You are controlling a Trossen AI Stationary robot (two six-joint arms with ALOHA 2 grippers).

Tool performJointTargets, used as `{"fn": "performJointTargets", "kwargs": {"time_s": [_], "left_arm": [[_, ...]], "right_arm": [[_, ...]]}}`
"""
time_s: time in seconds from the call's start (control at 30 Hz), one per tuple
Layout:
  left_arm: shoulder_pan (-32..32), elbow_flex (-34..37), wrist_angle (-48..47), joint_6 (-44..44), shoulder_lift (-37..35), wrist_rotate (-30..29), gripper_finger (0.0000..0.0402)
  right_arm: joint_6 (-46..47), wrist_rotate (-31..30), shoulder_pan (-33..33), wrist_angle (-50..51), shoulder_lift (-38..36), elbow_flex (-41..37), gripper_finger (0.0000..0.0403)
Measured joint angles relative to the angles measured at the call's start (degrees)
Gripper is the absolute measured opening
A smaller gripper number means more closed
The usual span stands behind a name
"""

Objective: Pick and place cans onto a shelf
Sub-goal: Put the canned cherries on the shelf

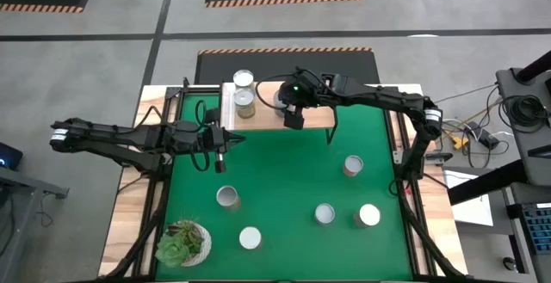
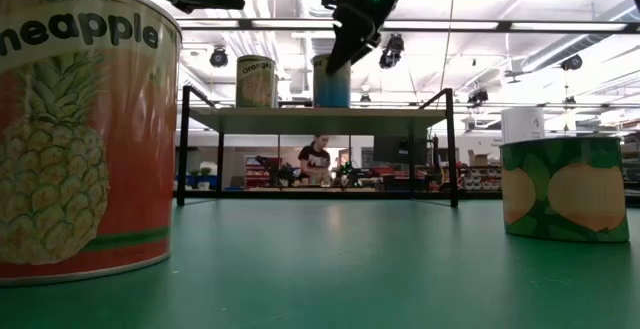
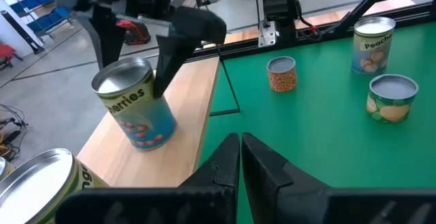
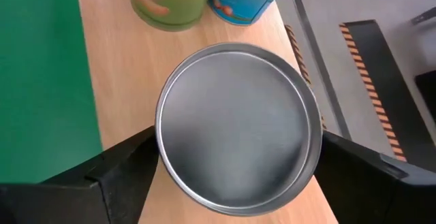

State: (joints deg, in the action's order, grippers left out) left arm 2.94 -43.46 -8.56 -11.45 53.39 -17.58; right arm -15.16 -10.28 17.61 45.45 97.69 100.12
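Note:
The shelf (image 1: 267, 118) stands at the table's far edge, with two cans (image 1: 244, 102) upright on its left end. A third can, blue-labelled with a silver top (image 4: 238, 129), is near the shelf's middle. My right gripper (image 4: 238, 146) is over this can with a finger on each side of it. In the low view the can (image 2: 331, 81) is upright with its base at the board. Several more cans stand on the green mat, among them one (image 1: 352, 164) and another (image 1: 227, 197). My left gripper (image 1: 225, 138) hovers shut at the shelf's near left corner. My right gripper has the blue-labelled can between its two fingers, at the wall just under the top rim (image 4: 163, 139). One finger (image 3: 167, 60) lies on the can's near side and the other on its far side. The fingers slant down from the table's right. The base rests on the shelf.
A potted succulent (image 1: 182, 242) sits at the mat's near left corner. Cans stand at the near right (image 1: 325, 213), (image 1: 368, 216) and near middle (image 1: 250, 237). The shelf's right half (image 1: 314, 115) is bare. A person shows in the room beyond the table (image 2: 316, 159).

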Motion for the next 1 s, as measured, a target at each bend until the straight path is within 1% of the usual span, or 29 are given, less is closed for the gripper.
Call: {"fn": "performJointTargets", "kwargs": {"time_s": [0.2, 0.4, 0.53, 0.77, 1.0], "left_arm": [[0.0, 0.0, 0.0, -0.1, 0.0, 0.0, 0.0000], [0.0, 0.0, 0.0, -0.1, 0.0, 0.0, 0.0000], [0.0, 0.0, 0.0, -0.1, 0.0, 0.0, 0.0000], [0.0, 0.0, 0.0, -0.1, 0.0, 0.0, 0.0000], [0.0, 0.0, 0.0, -0.1, 0.0, 0.0, 0.0000]], "right_arm": [[-2.7, -0.2, 0.1, -0.1, -0.4, 0.0, 0.0353], [-1.8, -0.2, 0.1, -0.5, -2.6, 1.1, 0.0353], [-1.0, -0.2, 0.1, -0.7, -2.9, 1.7, 0.0353], [-0.9, -0.2, -0.3, -1.3, -3.4, 1.7, 0.0337], [0.9, -0.2, -3.2, 0.7, -8.3, 1.8, 0.0327]]}}
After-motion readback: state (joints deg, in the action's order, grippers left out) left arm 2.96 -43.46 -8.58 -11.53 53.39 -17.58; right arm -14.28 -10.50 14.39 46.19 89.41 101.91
